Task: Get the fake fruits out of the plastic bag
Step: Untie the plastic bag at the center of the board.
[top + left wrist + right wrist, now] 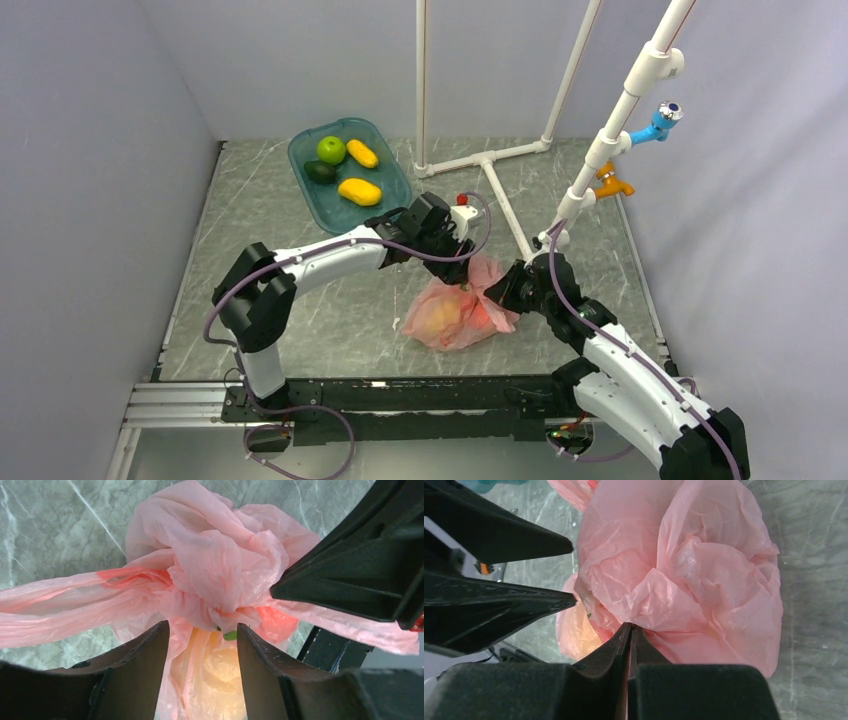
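Pink and crinkled, the plastic bag (455,318) lies on the grey marbled table (300,300), just in front of the two arms and between their grippers. Its top is bunched into a loose knot of folds.

The right gripper (629,626) has its fingers pressed together on a fold of the bag at the side nearest it, with thin film caught between the tips. The left gripper (202,627) hangs over the bunched top with its fingers spread, one to each side of the gathered plastic. Whether they touch the film cannot be told.

A fake fruit (220,675), yellow-orange with a patch of red beside it, glows through the film low in the bag, under the left gripper. How many fruits are inside is unclear.

Well apart, at the far left of the table, a teal tray (300,170) holds two yellow-orange fruits (360,191), a green apple (331,150) and a dark avocado (320,171). White pipes (480,160) stand at the back.
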You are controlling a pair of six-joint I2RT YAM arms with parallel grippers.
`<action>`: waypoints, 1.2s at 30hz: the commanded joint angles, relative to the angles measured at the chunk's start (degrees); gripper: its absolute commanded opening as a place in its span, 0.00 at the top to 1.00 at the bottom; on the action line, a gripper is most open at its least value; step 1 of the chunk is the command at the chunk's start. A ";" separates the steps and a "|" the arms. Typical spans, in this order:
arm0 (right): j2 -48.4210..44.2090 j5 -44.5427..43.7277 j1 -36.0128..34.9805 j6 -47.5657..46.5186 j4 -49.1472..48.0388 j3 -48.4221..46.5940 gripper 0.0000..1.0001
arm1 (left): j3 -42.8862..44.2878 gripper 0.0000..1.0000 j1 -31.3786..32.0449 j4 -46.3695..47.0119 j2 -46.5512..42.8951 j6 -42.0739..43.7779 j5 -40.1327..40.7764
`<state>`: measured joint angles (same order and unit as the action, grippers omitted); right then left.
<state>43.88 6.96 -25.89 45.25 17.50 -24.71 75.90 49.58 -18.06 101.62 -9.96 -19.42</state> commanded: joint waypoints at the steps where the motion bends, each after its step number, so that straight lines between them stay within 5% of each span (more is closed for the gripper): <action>1: -2.26 3.06 -0.19 3.23 -4.02 -0.07 0.95 | 2.52 0.43 0.30 -0.08 0.34 -1.58 -2.16; 13: -2.57 2.64 -0.30 2.50 -1.11 -1.46 0.95 | 4.70 0.58 0.34 -2.83 2.31 -0.18 -2.64; 16: -3.22 2.35 -0.28 2.09 -0.16 -1.99 0.95 | 4.86 0.67 0.34 -2.96 2.72 -0.03 -2.81; 19: -4.36 0.30 -0.24 1.20 1.18 -2.65 0.94 | 6.36 0.87 0.33 -4.67 3.58 0.62 -3.72; 22: -4.55 -2.27 -0.30 -1.96 4.93 -5.79 0.84 | 6.36 1.00 0.38 -4.87 3.12 1.27 -3.16; 26: -2.98 -8.30 -0.22 -7.90 9.40 -11.33 0.61 | 5.62 1.00 0.34 -3.51 1.30 2.14 -4.19; 36: 1.79 -3.30 -0.30 -12.71 4.70 -15.92 0.45 | 1.09 1.00 0.35 3.20 -3.27 1.96 -6.68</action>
<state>43.79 1.21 -25.98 34.59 24.93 -38.96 77.97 49.69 -19.81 102.37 -8.67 -23.31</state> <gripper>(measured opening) 0.538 0.009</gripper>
